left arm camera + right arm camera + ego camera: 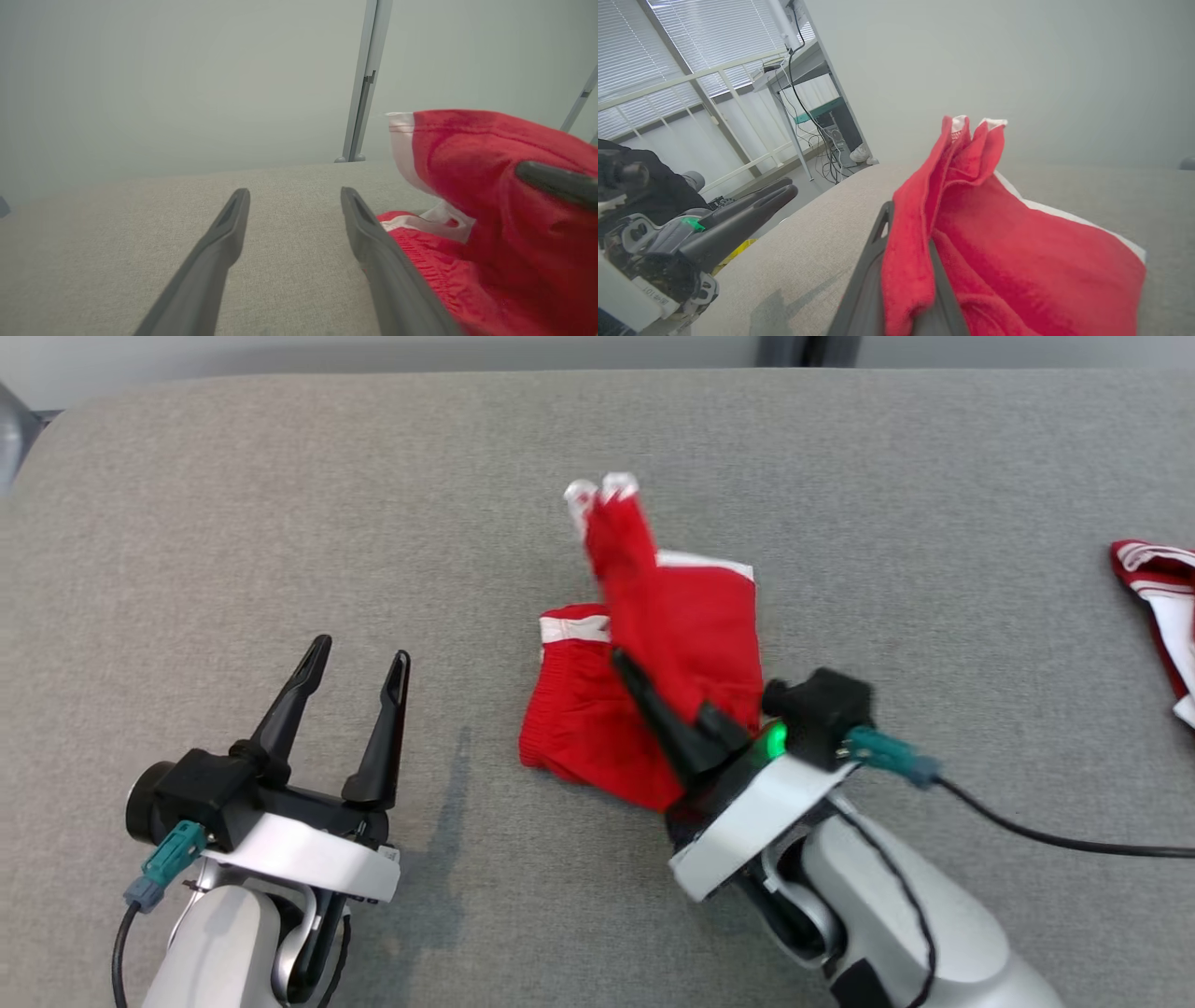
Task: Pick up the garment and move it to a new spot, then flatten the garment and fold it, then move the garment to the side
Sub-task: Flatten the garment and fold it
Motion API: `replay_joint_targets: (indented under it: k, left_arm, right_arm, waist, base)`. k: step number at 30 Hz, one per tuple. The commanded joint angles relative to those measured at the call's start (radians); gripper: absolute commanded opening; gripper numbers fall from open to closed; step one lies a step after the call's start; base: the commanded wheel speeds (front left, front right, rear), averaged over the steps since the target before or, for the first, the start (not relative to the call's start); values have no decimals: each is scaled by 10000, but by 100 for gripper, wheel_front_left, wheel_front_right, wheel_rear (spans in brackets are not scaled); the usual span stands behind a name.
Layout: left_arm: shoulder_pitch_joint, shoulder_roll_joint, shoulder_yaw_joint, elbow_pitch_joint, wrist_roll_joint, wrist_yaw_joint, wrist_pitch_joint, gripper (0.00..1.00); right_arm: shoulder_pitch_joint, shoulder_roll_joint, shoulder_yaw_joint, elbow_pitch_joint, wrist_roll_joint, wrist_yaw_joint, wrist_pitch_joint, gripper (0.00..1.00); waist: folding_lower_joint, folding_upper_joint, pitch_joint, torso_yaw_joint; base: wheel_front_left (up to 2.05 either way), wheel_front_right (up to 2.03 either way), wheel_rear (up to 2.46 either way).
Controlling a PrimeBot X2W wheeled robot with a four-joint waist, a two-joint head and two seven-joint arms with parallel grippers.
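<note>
The garment (681, 625) is red with white trim and lies bunched at the middle of the grey padded surface (280, 504). One fold of it is pulled up off the surface into a peak. My right gripper (653, 691) is shut on that raised fold from the near right side. In the right wrist view the red cloth (1017, 261) is pinched between my right gripper's (906, 233) two dark fingers. My left gripper (362, 649) hovers open to the left of the garment, holding nothing. In the left wrist view, its open gripper (294, 191) has the garment (490, 233) just to its right.
A second red-and-white cloth (1162, 607) lies at the right edge of the surface. A black cable (1046, 835) trails from my right wrist. Beyond the surface's edge stand a white railing (705, 74) and a desk with hanging cables (808, 70).
</note>
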Motion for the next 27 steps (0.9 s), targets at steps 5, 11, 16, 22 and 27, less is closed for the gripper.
replay_joint_targets:
  k: [5,11,16,22,27]
  left_arm:
    - [-178,-89,-123,97,-78,20,-33,100]
    - [-149,-177,-137,202,-106,14,-43,100]
    - [-194,-239,-53,164,-83,9,-47,100]
    - [4,-298,109,124,38,65,-47,100]
    - [149,-251,303,137,87,167,-48,100]
  right_arm:
    - [-432,144,1239,1251,443,-2,98,0]
    - [-722,166,2074,1731,1158,-2,-86,68]
    - [-866,171,2642,1489,1210,-2,-185,100]
    - [-281,52,2356,716,433,-3,-208,100]
    - [685,-384,914,-604,-343,-3,-203,100]
  waist:
    - [0,0,133,532]
    - [0,0,221,664]
    - [0,0,204,594]
    - [0,0,-51,363]
    - [0,0,-372,125]
  base:
    - [0,0,0]
    - [0,0,0]
    - [0,0,0]
    - [0,0,0]
    - [0,0,0]
